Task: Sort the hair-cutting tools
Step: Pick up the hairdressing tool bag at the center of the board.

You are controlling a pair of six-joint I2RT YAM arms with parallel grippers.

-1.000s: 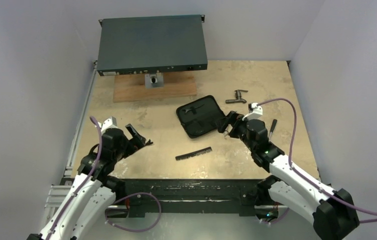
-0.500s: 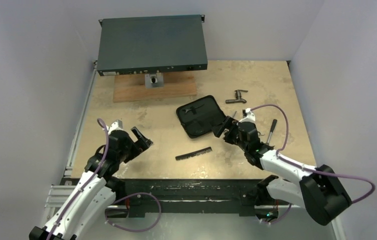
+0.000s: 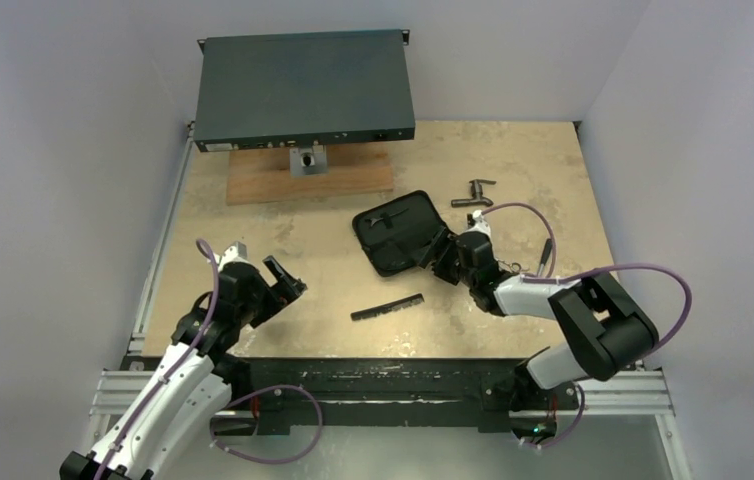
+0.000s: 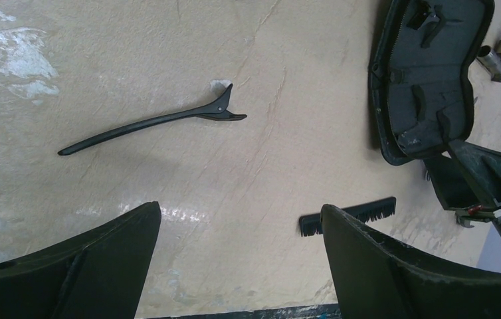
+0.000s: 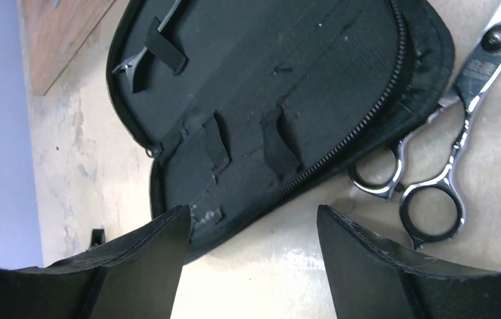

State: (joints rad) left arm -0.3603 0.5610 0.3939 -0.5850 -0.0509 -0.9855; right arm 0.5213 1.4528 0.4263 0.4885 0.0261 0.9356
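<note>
Open case [image 5: 314, 86] holds small tool [image 5: 130, 66]; scissors [image 5: 477, 70] outside.

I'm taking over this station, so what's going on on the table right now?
Two robot arms are sorting hair-cutting tools, and nothing is held at this moment. The right gripper hangs with open jaws at the near edge of the open black zip case; the silver scissors lie on the table right beside that case. The left gripper, jaws open too, hovers over the left side near the black hair clip. The black comb lies loose between the arms.
</note>
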